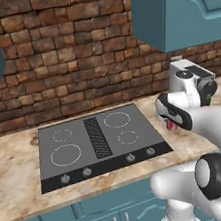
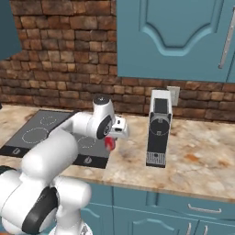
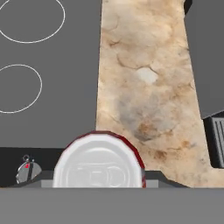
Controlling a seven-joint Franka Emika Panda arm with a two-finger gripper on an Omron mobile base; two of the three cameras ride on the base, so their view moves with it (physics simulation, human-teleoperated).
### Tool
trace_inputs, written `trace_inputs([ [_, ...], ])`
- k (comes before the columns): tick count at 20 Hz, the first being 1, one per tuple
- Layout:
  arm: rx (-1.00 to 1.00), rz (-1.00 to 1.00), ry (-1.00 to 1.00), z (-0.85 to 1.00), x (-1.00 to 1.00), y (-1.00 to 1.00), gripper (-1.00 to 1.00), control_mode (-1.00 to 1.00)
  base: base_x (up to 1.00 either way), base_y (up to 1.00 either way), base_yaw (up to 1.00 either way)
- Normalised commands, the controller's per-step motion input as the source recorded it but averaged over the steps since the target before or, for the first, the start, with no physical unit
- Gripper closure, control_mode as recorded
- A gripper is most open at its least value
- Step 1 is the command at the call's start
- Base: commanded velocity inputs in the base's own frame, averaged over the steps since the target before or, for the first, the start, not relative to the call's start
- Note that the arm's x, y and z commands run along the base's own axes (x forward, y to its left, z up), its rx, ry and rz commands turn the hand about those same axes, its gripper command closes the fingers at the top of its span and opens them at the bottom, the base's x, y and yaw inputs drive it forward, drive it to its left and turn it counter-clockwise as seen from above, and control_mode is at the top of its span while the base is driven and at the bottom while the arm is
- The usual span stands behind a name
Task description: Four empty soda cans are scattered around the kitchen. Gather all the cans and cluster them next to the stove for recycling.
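One red soda can point(image 3: 99, 164) with a silver top sits between my fingertips point(image 3: 154, 176), and my gripper point(image 3: 99, 180) is shut on it. From the base, the can point(image 2: 109, 144) peeks out as a red patch under the hand point(image 1: 171, 123), just past the front right corner of the stove point(image 1: 94, 140). That black cooktop point(image 2: 39, 132) has white ring burners, a central vent grille and front knobs. The can hangs low over the marble counter point(image 3: 144, 87) strip beside the stove point(image 3: 48, 74). I cannot tell whether the can touches the counter.
A tall white and black coffee machine point(image 2: 158, 126) stands on the counter right of the can, its dark base point(image 3: 208, 57) close to the hand's right side. Teal wall cabinets point(image 1: 182, 5) hang above, and a brick wall point(image 1: 69, 63) closes the back. A stove knob point(image 3: 27, 169) lies near the can.
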Motion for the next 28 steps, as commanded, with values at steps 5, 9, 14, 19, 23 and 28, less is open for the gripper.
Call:
trace_inputs([
  [5,0.00,0.00,0.03,-0.08,0.74,0.00,1.00,-1.00,0.00,0.00,0.00],
  [9,0.01,0.00,0.05,-0.02,0.74,-0.01,1.00,-1.00,0.00,0.00,0.00],
  [14,0.04,0.00,0.08,-0.01,0.73,-0.09,1.00,-1.00,0.00,0.00,0.00],
  [19,0.03,0.00,0.03,-0.13,0.62,-0.12,1.00,-1.00,0.00,0.00,0.00],
  [23,0.00,0.00,0.00,-0.26,0.45,-0.03,1.00,-1.00,0.00,0.00,0.00],
  [28,0.00,0.00,0.00,-0.39,0.33,0.00,1.00,-1.00,0.00,0.00,0.00],
])
